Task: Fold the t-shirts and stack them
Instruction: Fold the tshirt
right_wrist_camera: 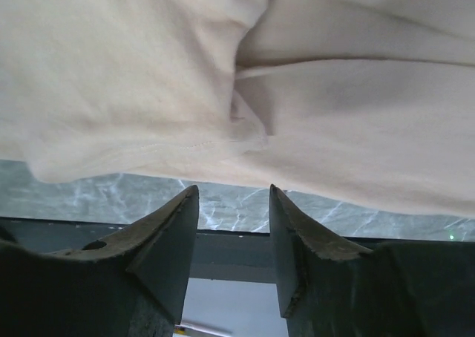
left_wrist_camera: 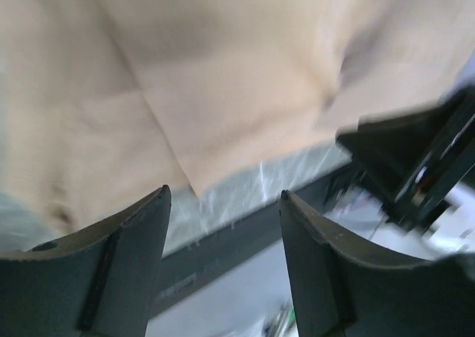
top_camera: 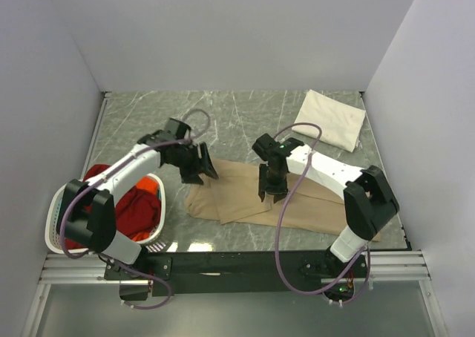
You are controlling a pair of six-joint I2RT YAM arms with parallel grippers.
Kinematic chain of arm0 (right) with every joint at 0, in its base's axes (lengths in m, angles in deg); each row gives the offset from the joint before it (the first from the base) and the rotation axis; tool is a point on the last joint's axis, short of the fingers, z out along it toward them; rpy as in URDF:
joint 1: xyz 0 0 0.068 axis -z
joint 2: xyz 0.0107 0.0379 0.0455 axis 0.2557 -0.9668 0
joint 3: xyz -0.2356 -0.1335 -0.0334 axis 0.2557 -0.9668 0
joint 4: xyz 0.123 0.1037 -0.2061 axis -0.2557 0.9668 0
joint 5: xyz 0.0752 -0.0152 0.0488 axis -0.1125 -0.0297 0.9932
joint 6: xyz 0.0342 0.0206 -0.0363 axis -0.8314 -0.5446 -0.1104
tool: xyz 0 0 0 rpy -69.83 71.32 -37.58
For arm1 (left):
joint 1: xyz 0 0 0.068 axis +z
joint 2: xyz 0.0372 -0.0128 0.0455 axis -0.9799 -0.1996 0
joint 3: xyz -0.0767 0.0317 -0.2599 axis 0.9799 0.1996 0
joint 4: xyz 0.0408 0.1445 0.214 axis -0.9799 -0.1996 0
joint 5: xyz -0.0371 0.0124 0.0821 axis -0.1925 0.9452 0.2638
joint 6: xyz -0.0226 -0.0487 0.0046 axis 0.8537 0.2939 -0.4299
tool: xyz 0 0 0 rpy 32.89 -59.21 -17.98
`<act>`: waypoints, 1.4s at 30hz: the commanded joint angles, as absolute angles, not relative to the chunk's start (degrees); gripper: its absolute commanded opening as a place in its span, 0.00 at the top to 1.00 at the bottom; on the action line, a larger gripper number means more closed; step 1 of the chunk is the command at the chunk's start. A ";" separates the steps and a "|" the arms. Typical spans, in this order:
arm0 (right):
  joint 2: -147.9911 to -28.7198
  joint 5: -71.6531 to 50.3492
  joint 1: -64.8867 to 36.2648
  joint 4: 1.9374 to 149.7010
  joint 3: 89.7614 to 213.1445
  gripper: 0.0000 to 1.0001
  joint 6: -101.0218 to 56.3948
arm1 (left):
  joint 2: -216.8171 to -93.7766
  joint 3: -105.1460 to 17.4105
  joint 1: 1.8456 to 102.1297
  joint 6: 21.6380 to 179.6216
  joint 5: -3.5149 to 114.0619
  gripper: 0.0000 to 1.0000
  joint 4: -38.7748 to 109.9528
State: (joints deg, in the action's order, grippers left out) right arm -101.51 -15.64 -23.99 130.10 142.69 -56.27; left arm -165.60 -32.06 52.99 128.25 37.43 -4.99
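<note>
A tan t-shirt point(top_camera: 245, 197) lies partly folded on the marble table, near the front edge; its cloth also fills the left wrist view point(left_wrist_camera: 223, 84) and the right wrist view point(right_wrist_camera: 223, 77). A cream-white t-shirt point(top_camera: 331, 119), folded to a flat rectangle, rests at the back right. My left gripper point(top_camera: 200, 171) hangs over the tan shirt's left end, open and empty point(left_wrist_camera: 225, 196). My right gripper point(top_camera: 272, 190) stands over the shirt's middle, open with nothing between its fingers point(right_wrist_camera: 234, 188). Red and orange t-shirts point(top_camera: 133, 209) fill the basket.
A white plastic laundry basket point(top_camera: 53, 222) stands at the front left beside the left arm. The table's front edge and a black rail point(top_camera: 245, 263) run just below the tan shirt. Grey walls close in the table on three sides.
</note>
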 commanded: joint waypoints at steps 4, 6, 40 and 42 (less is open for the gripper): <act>-93.24 -16.62 -15.34 129.81 143.06 0.48 -54.96 | -167.85 -39.71 62.83 124.56 39.72 0.31 -5.28; -91.14 -16.71 -11.14 128.67 141.04 0.48 -54.09 | -170.23 -41.30 63.19 124.56 39.80 0.31 -4.31; -95.69 -17.94 18.77 115.65 126.18 0.49 -46.97 | -196.16 -49.04 64.86 131.59 41.56 0.68 10.02; -97.26 -18.21 19.03 115.65 126.71 0.49 -46.79 | -197.22 -50.26 65.30 131.42 41.39 0.75 9.93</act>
